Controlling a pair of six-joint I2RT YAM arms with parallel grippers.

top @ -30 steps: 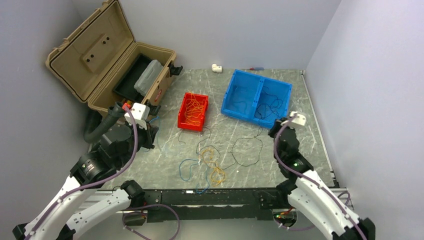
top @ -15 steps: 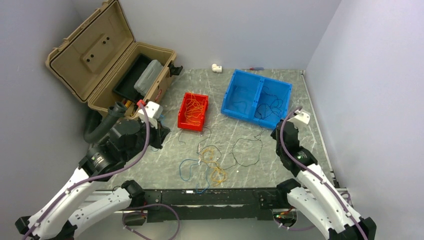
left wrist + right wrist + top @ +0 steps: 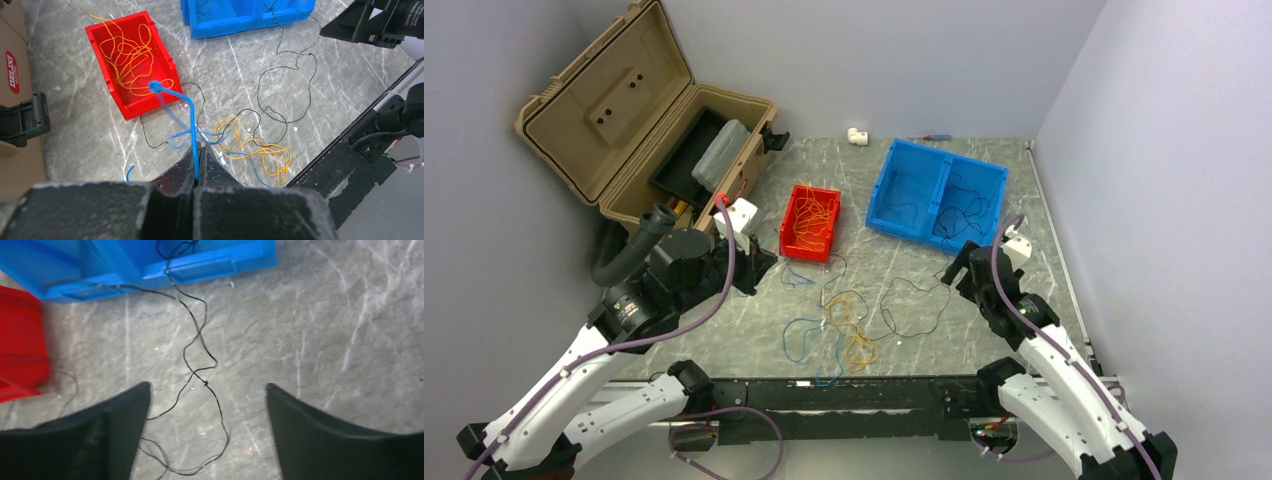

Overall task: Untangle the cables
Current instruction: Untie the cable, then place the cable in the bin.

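1. Left gripper [image 3: 198,150] is shut tight on a blue cable [image 3: 193,130]. The cable rises from between the fingers and bends over toward the near corner of the red bin [image 3: 102,60].
2. Far left on the table [image 3: 1024,200] stands a tan case [image 3: 624,120] with its lid open. The left gripper hangs just in front of it in the top view.
3. Thin yellow-orange cables [image 3: 127,55] lie coiled in the red bin, right of the case.
4. In front of the red bin, near the middle of the table's near edge, lies the loose tangle [image 3: 844,325] of yellow-orange, blue and black strands. The gripped blue cable hangs down short of it.
5. A black cable [image 3: 205,383] lies in loose loops on the table to the right of the tangle. It trails up to the front wall of the blue bin [image 3: 200,262].
6. More black cables [image 3: 964,205] lie in the blue bin's right compartment. The bin has two compartments and sits toward the back of the table, right of centre. A small white fitting [image 3: 856,135] lies by the back wall, to the bin's left.
7. Right gripper [image 3: 207,390] has its fingers well apart and grips nothing. It hangs above the black cable, just in front of the blue bin.
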